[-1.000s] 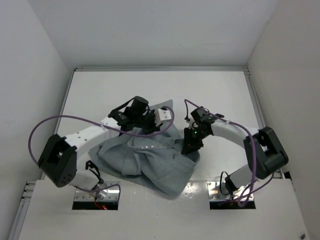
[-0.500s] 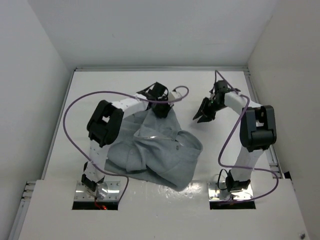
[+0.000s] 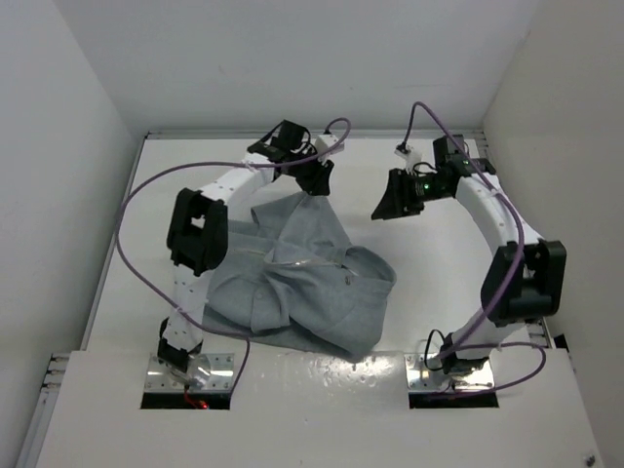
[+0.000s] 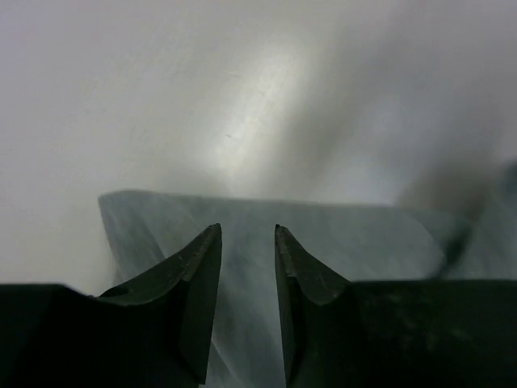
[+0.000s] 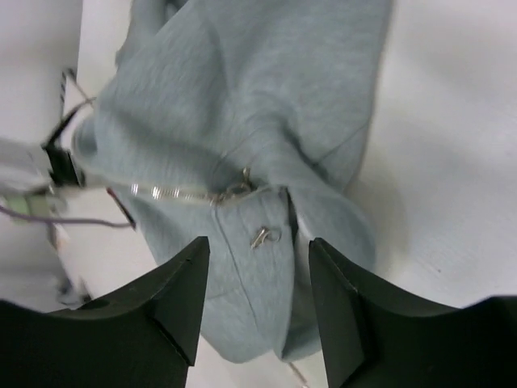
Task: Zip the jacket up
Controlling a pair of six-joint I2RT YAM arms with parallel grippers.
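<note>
the jacket (image 3: pixel 292 292) lies crumpled on the white surface (image 3: pixel 439 283), in the near middle between the two arms, with one grey flap drawn out flat toward the far edge. a silver line of zipper teeth (image 3: pixel 304 261) crosses its bunched middle.

the left tool (image 3: pixel 317 187) sits at the far tip of that flap. in the left wrist view the left tool (image 4: pixel 246 230) has its jaws a little apart, and the flat edge of the jacket (image 4: pixel 347 234) shows through the narrow gap and to both sides, with bare surface (image 4: pixel 242 97) beyond. whether the tips touch the cloth i cannot tell.

the right tool (image 3: pixel 382 210) hangs over bare surface to the right of the flap, apart from the jacket. in its wrist view the right tool (image 5: pixel 257 241) is spread wide with nothing between the jaws, looking at the jacket (image 5: pixel 258 97). there the zipper teeth (image 5: pixel 174 192) run to a fold, and a small metal piece (image 5: pixel 262 236) lies just beside them on the cloth.
</note>
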